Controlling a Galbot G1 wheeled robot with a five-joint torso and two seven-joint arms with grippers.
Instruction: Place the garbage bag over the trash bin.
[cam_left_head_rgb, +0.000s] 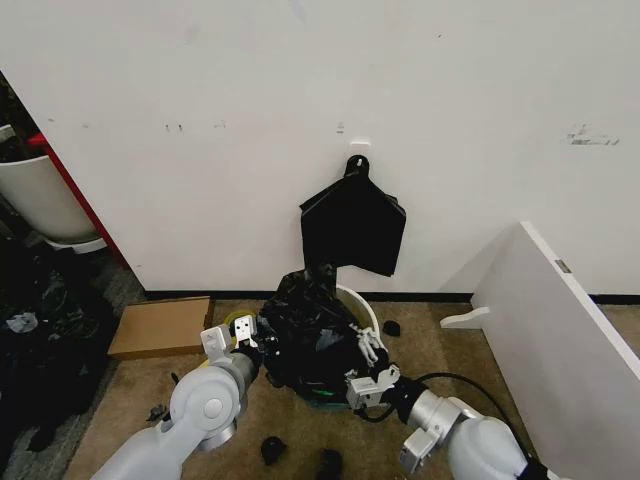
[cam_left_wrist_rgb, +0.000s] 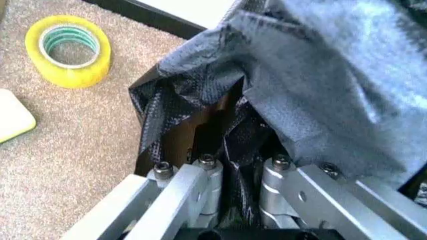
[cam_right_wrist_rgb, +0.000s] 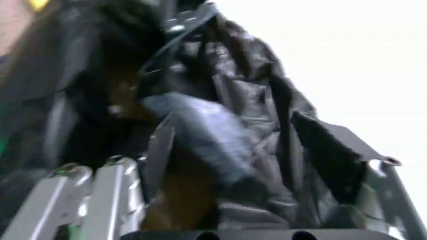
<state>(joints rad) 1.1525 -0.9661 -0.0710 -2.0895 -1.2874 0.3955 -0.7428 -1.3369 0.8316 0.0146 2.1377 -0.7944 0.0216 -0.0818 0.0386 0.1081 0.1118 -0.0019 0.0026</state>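
Draping step in hand: left gripper (cam_left_head_rgb: 243, 343) pinches and right gripper (cam_left_head_rgb: 366, 352) closes on garbage bag (cam_left_head_rgb: 305, 330) film over trash bin (cam_left_head_rgb: 362, 305); next, seating the hem calls for outward stretch.

The garbage bag (cam_left_head_rgb: 305, 335) hides most of the trash bin (cam_left_head_rgb: 362, 305), leaving its rim showing.

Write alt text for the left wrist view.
The left gripper pinches a fold of the black garbage bag, which billows above its metal fingers. A roll of yellow tape lies apart on the brown carpet.
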